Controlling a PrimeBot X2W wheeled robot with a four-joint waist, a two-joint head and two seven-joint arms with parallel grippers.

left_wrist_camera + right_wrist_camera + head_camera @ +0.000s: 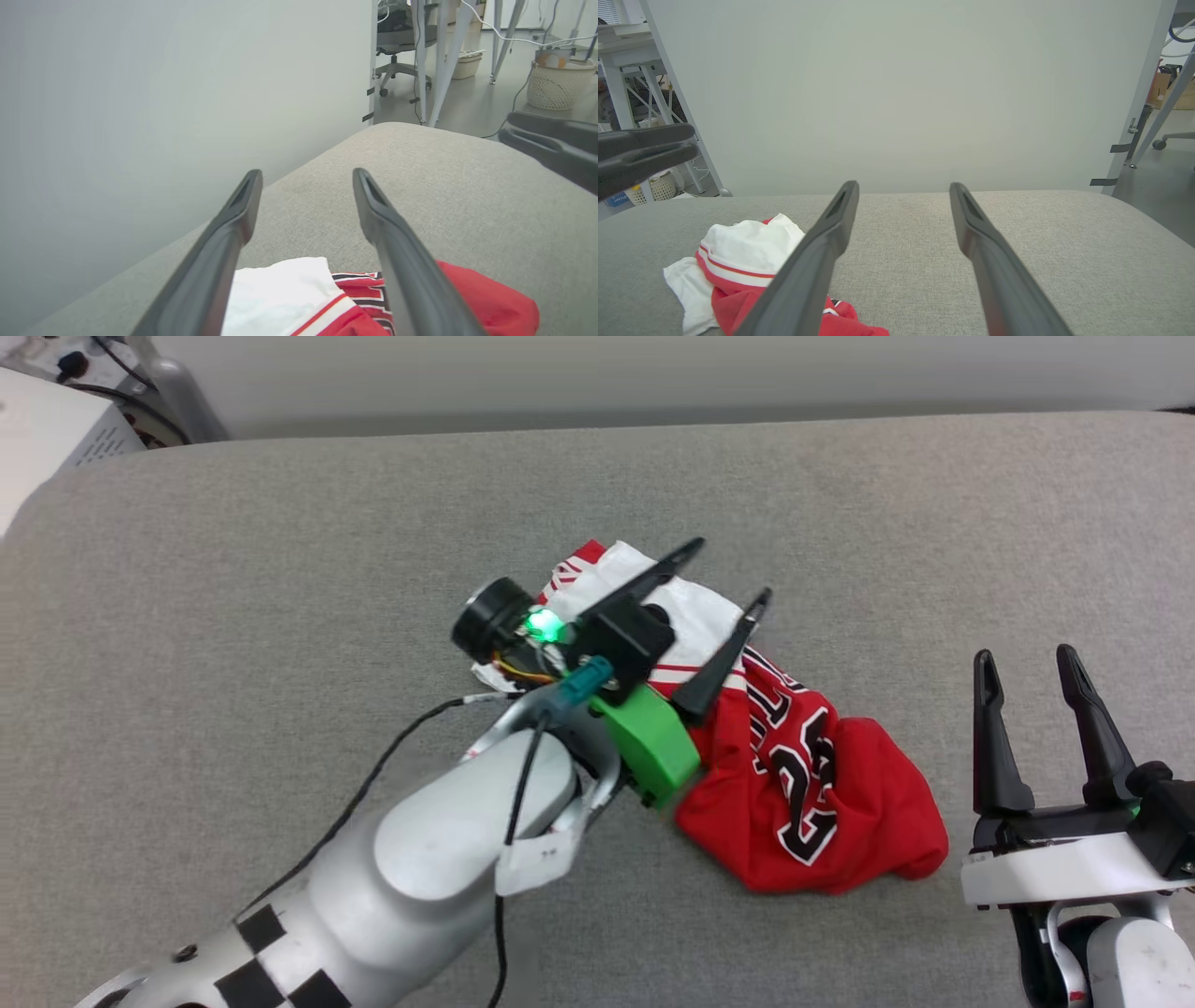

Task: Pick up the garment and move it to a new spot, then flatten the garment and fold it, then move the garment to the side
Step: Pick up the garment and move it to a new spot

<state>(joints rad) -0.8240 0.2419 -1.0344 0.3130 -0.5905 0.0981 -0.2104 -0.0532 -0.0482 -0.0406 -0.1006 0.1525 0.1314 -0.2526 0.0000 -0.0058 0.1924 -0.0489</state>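
Lying crumpled just right of centre in the head view, the garment [822,784] is a red and white heap on the grey padded surface [280,569], with its black number facing up. The left gripper [732,567] reaches in from the lower left, its two fingers spread wide above the white upper end of the heap, with nothing between them. At the lower right of the frame the right gripper [1024,655] points up the picture, jaws also wide and empty, apart from the cloth.

From the left wrist view, the left gripper [306,171] shows both fingers well parted over the garment [280,298], which lies along the bottom edge, white to the left and red to the right. The right gripper [551,140] juts in at the right edge. An office chair [397,42] and a basket [558,79] stand at the top right.

From the right wrist view, the right gripper [903,184] is wide apart and holds nothing. The garment [738,261] sits at the lower left, partly behind the left-hand finger. The left gripper [644,149] appears at the left edge, above the cloth.
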